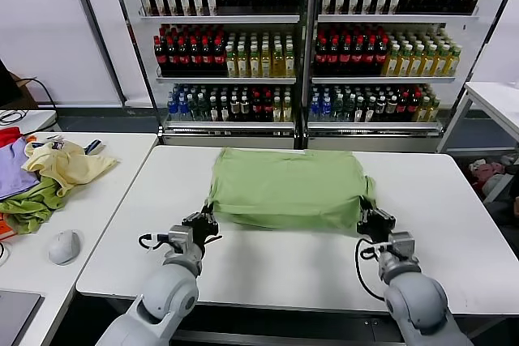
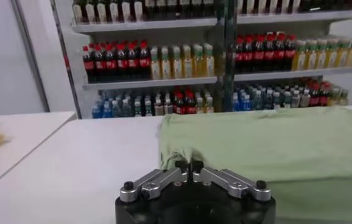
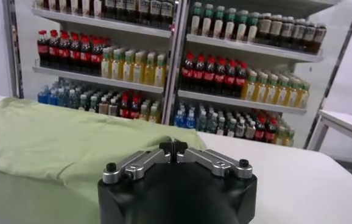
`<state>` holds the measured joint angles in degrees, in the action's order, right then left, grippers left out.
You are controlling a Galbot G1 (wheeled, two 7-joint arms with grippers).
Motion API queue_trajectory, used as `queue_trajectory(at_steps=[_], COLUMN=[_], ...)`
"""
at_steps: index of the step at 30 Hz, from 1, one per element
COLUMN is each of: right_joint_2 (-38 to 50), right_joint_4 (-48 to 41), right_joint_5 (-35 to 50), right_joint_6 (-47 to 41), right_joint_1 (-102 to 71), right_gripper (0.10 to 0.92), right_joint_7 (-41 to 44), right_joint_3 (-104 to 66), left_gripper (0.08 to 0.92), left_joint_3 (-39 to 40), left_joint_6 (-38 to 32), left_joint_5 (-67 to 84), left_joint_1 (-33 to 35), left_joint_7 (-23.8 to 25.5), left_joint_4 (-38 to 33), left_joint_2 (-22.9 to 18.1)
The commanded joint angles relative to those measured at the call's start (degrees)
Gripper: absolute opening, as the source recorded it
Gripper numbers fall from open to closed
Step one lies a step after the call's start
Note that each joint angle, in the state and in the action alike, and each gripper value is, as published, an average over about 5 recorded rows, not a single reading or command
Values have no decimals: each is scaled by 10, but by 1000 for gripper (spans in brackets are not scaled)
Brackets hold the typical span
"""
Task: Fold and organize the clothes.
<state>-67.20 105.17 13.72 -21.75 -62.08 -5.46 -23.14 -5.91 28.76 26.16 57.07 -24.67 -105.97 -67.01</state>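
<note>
The light sage-green shirt (image 1: 288,188) lies as a folded rectangle in the middle of the white table (image 1: 268,269). Its near edge is lifted a little, with shadow under it. My left gripper (image 1: 203,223) is shut on the near left corner; in the left wrist view the gripper (image 2: 189,165) pinches the shirt (image 2: 273,146) at its corner. At the near right corner my right gripper (image 1: 375,220) is also shut on the cloth. The right wrist view shows that gripper (image 3: 173,146) closed at the edge of the shirt (image 3: 60,146). The buttons and the printed graphic are hidden.
A side table on the left carries a pale yellow garment (image 1: 69,164), a lilac cloth (image 1: 12,174), another green cloth (image 1: 32,208) and a grey mouse (image 1: 63,246). Shelves of bottles (image 1: 308,38) stand behind the table. Another white table (image 1: 499,99) stands at the far right.
</note>
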Motion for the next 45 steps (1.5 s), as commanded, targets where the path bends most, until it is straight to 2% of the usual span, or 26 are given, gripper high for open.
queue_trajectory(at_steps=[1,8,12,19,27,32,35,38,42,45], right_joint_2=[6,-4,-11,-11,-17,-28,-31,-32,-33,-37], right_joint_4=[-79,-108,-103,-64,-14,-28,-38,-52,-74,-81], right_joint_5=[-2,-27,-38,-28,3,8,21,37,33,28], right_joint_6=[1,-6,0,36,3,-26,-50,-77,-91,-91], right_joint_1=[80,102,92,35,-27,-30,-25,-16,-10,-11], right_gripper=[115,131,224,431,656,785,814,822,812,758], right_joint_7=[-1,11,22,21,9,-16,-25,-36,-52,-59], right_joint_3=[38,59,56,15,-39,-46,-44,-39,-26,-20], left_gripper=[87,88,122,311,545,692,770,813,819,774], left_joint_3=[35,45,43,23,16,18,21,25,28,28], left_joint_6=[9,25,27,25,24,24,23,18,6,3], left_joint_5=[-54,-64,-64,-59,-29,-6,5,11,11,15], left_joint_1=[-79,-94,-86,-45,-23,-32,-37,-44,-49,-51], left_joint_7=[-1,0,0,-3,-9,-9,-9,-8,-6,-6], left_joint_4=[109,136,125,78,76,82,82,90,106,113], left_joint_2=[-7,-14,-12,-1,-1,-6,-9,-12,-17,-17])
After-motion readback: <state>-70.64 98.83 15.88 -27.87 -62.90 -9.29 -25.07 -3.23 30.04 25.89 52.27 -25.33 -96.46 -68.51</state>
